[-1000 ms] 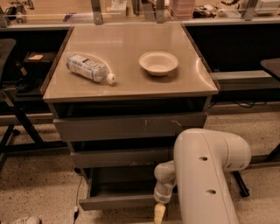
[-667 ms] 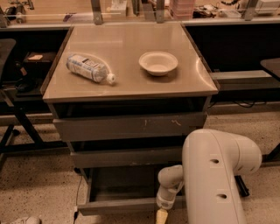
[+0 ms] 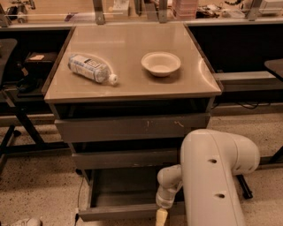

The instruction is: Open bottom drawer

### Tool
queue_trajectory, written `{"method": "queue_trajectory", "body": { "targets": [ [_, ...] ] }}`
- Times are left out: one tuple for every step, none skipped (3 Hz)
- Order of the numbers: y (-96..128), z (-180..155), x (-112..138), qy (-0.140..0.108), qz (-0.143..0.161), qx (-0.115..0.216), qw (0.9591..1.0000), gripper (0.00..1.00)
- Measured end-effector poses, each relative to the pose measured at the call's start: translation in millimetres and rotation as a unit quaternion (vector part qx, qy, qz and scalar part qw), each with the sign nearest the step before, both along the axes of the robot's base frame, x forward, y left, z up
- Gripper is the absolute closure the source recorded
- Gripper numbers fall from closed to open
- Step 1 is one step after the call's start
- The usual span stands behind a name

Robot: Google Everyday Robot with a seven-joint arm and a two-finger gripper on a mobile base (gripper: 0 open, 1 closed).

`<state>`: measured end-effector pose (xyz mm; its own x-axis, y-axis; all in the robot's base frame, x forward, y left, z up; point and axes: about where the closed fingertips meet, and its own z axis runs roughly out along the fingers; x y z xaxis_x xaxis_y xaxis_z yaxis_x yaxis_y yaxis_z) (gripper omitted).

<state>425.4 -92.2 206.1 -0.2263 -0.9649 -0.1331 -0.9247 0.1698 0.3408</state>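
The bottom drawer is the lowest of three grey drawers of the cabinet. It stands pulled out towards me, with its flat grey tray interior showing. My gripper hangs at the drawer's front edge, right of its middle, at the bottom of the view. Only its wrist and a pale yellowish finger show. My white arm covers the drawer's right part. The mid-sized drawer front and the tall scratched front above it are shut.
On the cabinet top lie a plastic bottle on its side and a white bowl. A dark desk frame stands to the left. A counter with clutter runs behind. Speckled floor surrounds the cabinet.
The bottom drawer has come further out towards me. My arm and gripper have drawn back with it.
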Motion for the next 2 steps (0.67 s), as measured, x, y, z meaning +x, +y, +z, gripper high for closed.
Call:
{"method": "queue_trajectory", "body": {
  "targets": [
    [7.2, -18.6, 15.7, 0.003, 0.020, -0.006, 0.9998, 0.00],
    [8.4, -38.4, 12.5, 0.036, 0.019, -0.005, 0.9992, 0.00]
  ]
}}
